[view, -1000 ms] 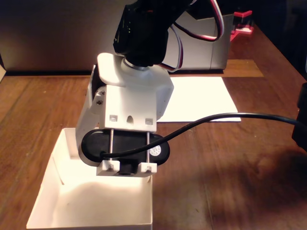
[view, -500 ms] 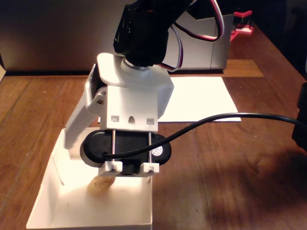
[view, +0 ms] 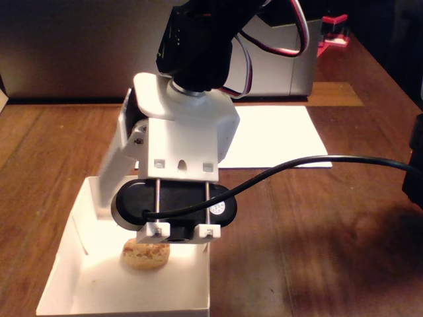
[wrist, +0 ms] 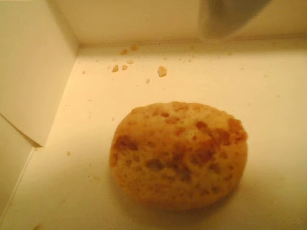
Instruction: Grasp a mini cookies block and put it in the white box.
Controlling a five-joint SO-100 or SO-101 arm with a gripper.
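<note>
Now the mini cookies block (wrist: pixel 178 154) lies flat on the white box (view: pixel 66 251) floor amid crumbs (wrist: pixel 162 71), fingers (view: pixel 112 173) spread and released. Dark wooden worktop (view: pixel 317 231) carries a white paper sheet (view: pixel 281 135); dim room behind.

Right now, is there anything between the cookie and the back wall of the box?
Only crumbs on the white box floor, behind the cookie, in the wrist view.

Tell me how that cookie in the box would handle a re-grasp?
Probably crumbly: loose crumbs lie near the cookie. It rests flat on the white box floor, so rolling seems unlikely. It looks light; squeeze gently.
</note>
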